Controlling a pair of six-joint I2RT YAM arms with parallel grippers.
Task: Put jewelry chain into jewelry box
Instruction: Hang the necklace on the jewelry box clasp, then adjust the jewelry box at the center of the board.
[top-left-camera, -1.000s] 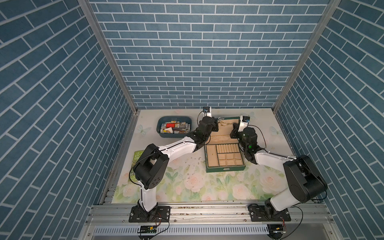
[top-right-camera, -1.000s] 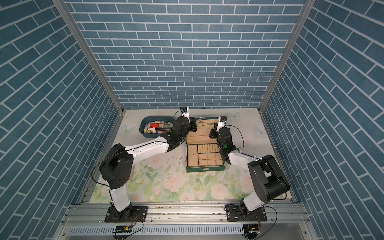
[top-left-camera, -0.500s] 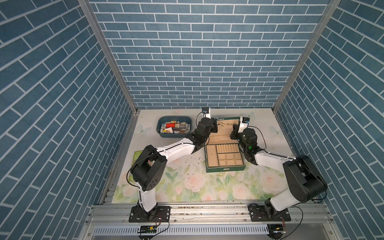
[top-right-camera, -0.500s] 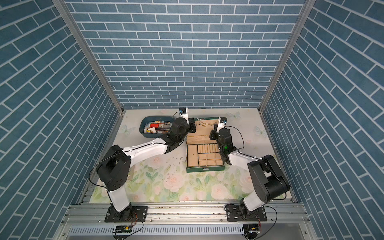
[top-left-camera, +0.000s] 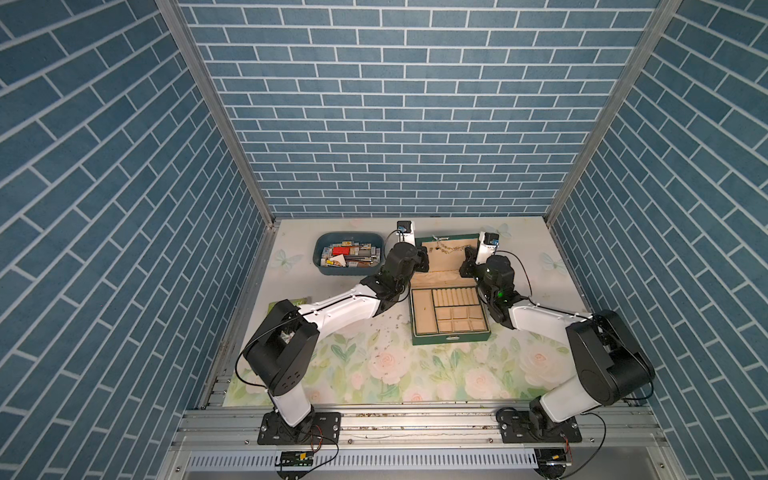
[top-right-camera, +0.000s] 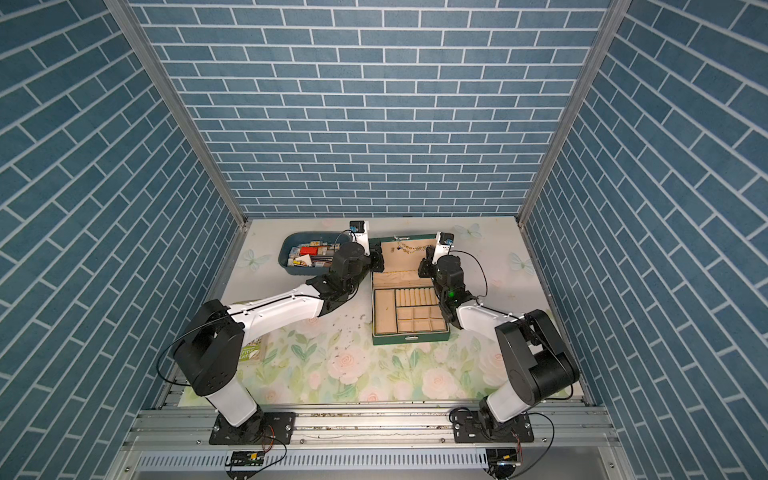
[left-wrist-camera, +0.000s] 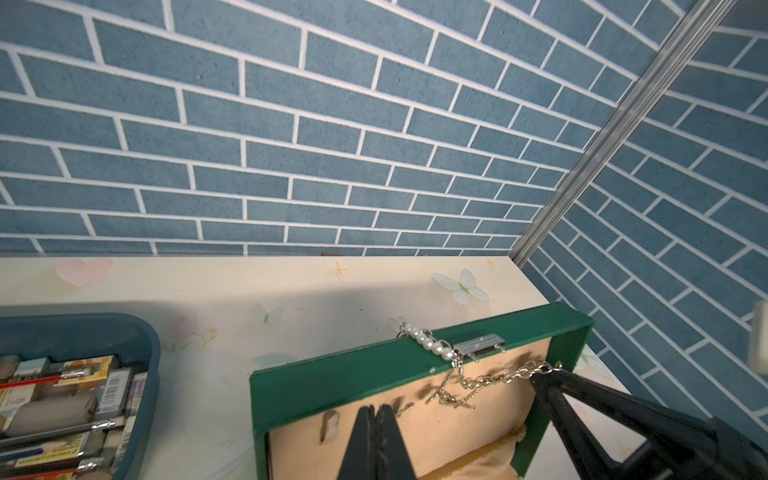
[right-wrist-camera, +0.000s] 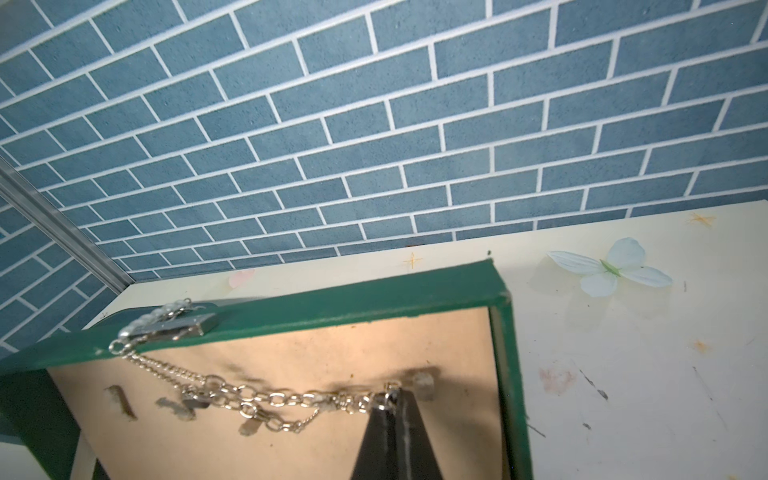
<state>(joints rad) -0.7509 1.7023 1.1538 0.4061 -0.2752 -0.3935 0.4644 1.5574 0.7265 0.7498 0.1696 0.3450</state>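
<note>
Pinching jewelry chain (right-wrist-camera: 266, 400) end, right gripper (right-wrist-camera: 392, 401) sits at jewelry box (right-wrist-camera: 332, 305) lid; left gripper (left-wrist-camera: 376, 411) closed, empty, nr lid too.

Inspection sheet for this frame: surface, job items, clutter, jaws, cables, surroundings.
Surface: floral mat, dark specks beside the box.
Jewelry box: open, lid raised.
Jewelry chain: draped over the lid's top edge, hanging across its lining.
Clutter: blue tub of small items; green packet at the mat's edge.
Left gripper: jaws shut, empty, before the lid lining.
Right gripper: jaws shut on the chain's end.
Cables: black loops along both arms.
Surroundings: blue brick walls, metal rail in front.
</note>
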